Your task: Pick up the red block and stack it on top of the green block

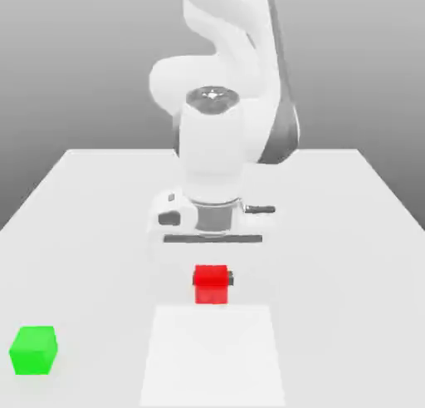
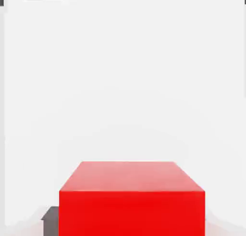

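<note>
The arm [image 1: 224, 107] is reaching down over the middle of the white surface [image 1: 349, 223], its white body filling the centre of the exterior view. The claw [image 1: 212, 280] is sitting low at the red block [image 1: 211, 284], which shows just under the wrist housing. A dark fingertip [image 1: 230, 277] is peeking out against the block's side toward the exterior view's right, touching it; the other finger is hiding behind the block and the hand. The fingers are standing only a block's width apart and pressing on the red block from both sides, so the claw is gripping it. Whether the block is resting on the surface or hanging just above it cannot be told from here.

In the hand view the red block [image 2: 132, 201] is looming close, its top face and one side showing, with a dark bit of finger [image 2: 50, 214] sitting beside its lower corner.

The green block [image 1: 33, 350] is lying on the surface well apart from the red one, near the front corner on the exterior view's left, with nothing touching it.
</note>
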`<state>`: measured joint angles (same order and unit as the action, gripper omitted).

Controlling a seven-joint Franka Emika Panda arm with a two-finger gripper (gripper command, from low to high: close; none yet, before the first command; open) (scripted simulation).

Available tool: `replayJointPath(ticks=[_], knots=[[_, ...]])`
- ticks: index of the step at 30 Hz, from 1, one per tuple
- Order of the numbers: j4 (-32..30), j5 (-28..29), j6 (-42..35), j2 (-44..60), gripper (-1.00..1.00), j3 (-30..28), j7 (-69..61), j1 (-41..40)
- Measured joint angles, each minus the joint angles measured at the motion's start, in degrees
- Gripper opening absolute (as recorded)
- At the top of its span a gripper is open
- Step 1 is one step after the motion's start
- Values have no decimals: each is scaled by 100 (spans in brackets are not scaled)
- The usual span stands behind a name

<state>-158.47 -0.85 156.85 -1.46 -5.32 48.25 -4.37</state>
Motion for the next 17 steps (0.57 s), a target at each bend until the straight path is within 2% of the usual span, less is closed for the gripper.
replayJointPath(ticks=[9, 13, 14, 17], knots=[[1820, -336, -832, 1006, -100, -827, 806, -1344], [2013, -720, -285, 1767, -100, -712, 618, -1564], [2026, -796, -149, 1921, 100, -662, 566, -1607], [2026, -796, -149, 1921, 100, -662, 566, -1607]])
